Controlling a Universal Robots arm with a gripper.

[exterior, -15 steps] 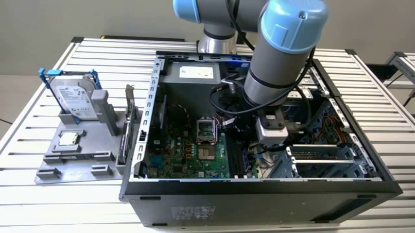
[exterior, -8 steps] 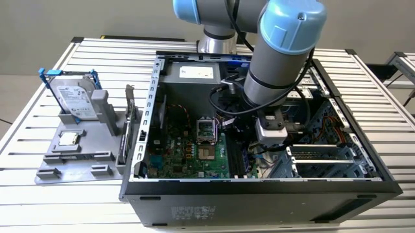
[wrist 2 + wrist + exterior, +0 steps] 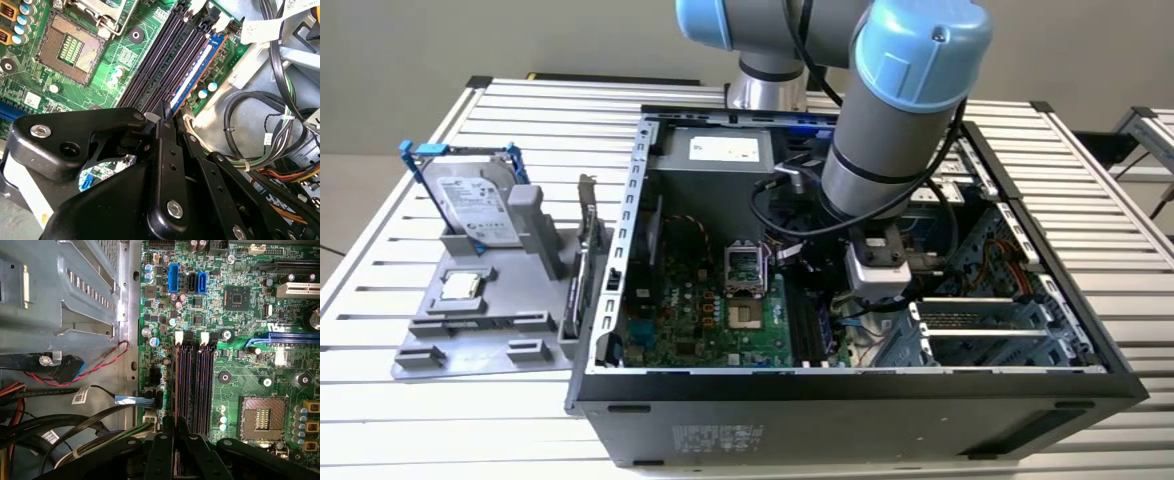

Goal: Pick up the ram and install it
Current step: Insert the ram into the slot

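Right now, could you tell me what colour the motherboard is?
Green, clearest in the first wrist view: motherboard.

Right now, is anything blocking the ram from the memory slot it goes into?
Nothing visible does. The gripper holds the ram edge-on along the outermost memory slot, and the cables lie beside the board, not across that slot.

Under me the slatted metal table [image 3: 400,300] carries the open computer case [image 3: 854,400] across its middle and a grey parts holder [image 3: 480,335] beside it, nearer one side edge.
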